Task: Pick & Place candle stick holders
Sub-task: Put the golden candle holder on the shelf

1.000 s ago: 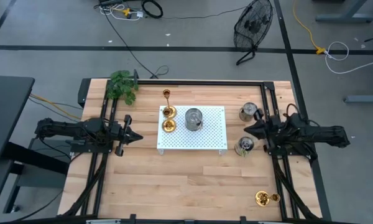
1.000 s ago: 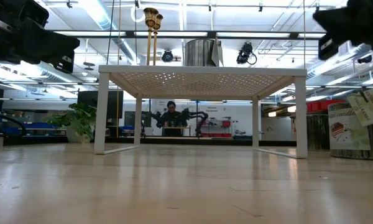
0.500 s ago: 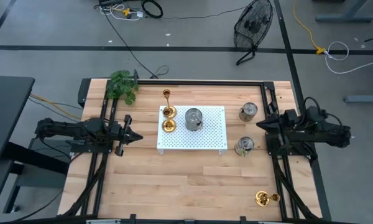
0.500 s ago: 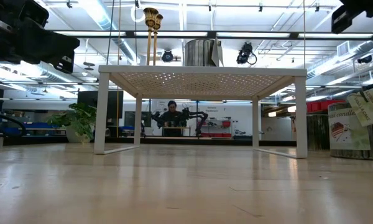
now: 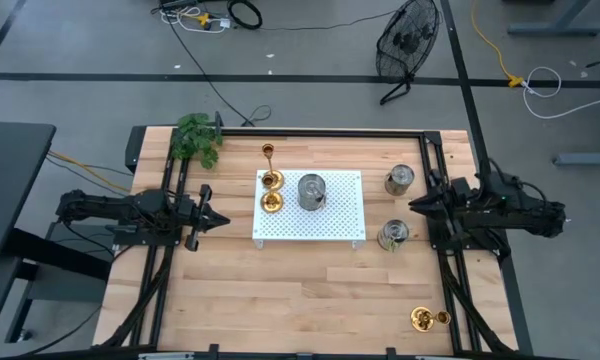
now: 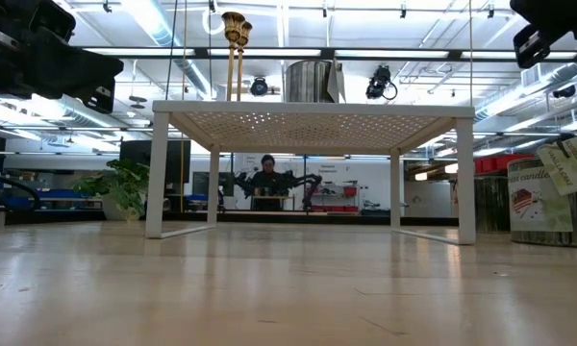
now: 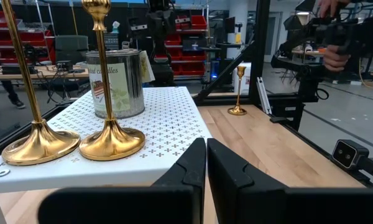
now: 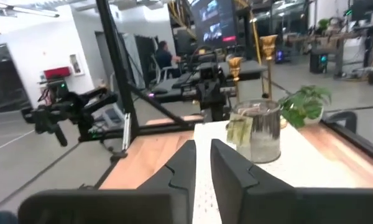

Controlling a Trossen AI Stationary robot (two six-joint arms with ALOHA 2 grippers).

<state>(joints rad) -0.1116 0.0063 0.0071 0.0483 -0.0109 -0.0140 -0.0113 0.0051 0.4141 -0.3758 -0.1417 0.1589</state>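
Two tall gold candle stick holders (image 5: pixel 271 180) (image 5: pixel 271 202) stand on their round bases at the left edge of a white perforated stand (image 5: pixel 330 225); they also show in the left wrist view (image 7: pixel 40 142) (image 7: pixel 112 140). One more (image 5: pixel 421 319) stands near the table's near right corner. My left gripper (image 5: pixel 223 217) is shut and empty, left of the stand. My right gripper (image 5: pixel 413 205) is part open and empty, right of the stand.
A tin (image 5: pixel 311 192) stands on the stand's middle. Two more tins (image 5: pixel 399 180) (image 5: pixel 392 234) stand on the table right of the stand, close to my right gripper. A green plant (image 5: pixel 197 138) is at the far left. Bare wood lies in front of the stand.
My right gripper has drawn back toward the table's right edge, away from the stand, and risen a little. The holders and tins have stayed where they were.
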